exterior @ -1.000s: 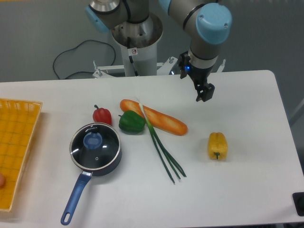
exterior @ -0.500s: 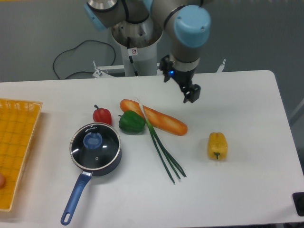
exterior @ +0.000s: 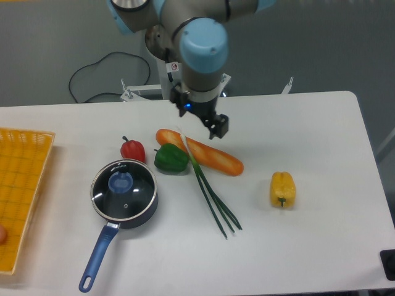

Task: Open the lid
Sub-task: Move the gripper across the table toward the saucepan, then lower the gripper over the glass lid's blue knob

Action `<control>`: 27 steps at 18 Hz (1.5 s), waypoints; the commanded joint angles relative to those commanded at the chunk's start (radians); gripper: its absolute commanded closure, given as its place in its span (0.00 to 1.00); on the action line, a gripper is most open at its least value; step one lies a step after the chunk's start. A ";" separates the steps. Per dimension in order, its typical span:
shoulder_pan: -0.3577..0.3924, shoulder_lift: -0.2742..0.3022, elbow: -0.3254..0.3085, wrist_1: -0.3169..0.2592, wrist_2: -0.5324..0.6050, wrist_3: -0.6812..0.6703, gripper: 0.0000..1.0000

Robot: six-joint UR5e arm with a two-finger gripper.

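The lid (exterior: pixel 124 190), clear glass with a thin metal rim and a blue centre knob (exterior: pixel 121 182), sits on the dark blue saucepan (exterior: pixel 139 213), whose long handle (exterior: pixel 97 259) points to the front left. My gripper (exterior: pixel 220 127) hangs above the baguette's far side, well to the right of and behind the lid. Its black fingers are seen edge-on, but they are open. Nothing shows between them.
A baguette (exterior: pixel 200 152), a green pepper (exterior: pixel 171 158), a red pepper (exterior: pixel 133 150) and spring onions (exterior: pixel 211 191) lie between my gripper and the pan. A yellow pepper (exterior: pixel 282 189) lies at the right. A yellow basket (exterior: pixel 21 185) stands at the left edge.
My arm has swung left across the back of the table, from above the right half to above the baguette. The pan, the lid and the vegetables have not moved.
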 joint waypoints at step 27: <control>-0.117 -0.101 0.037 0.192 -0.068 -0.370 0.00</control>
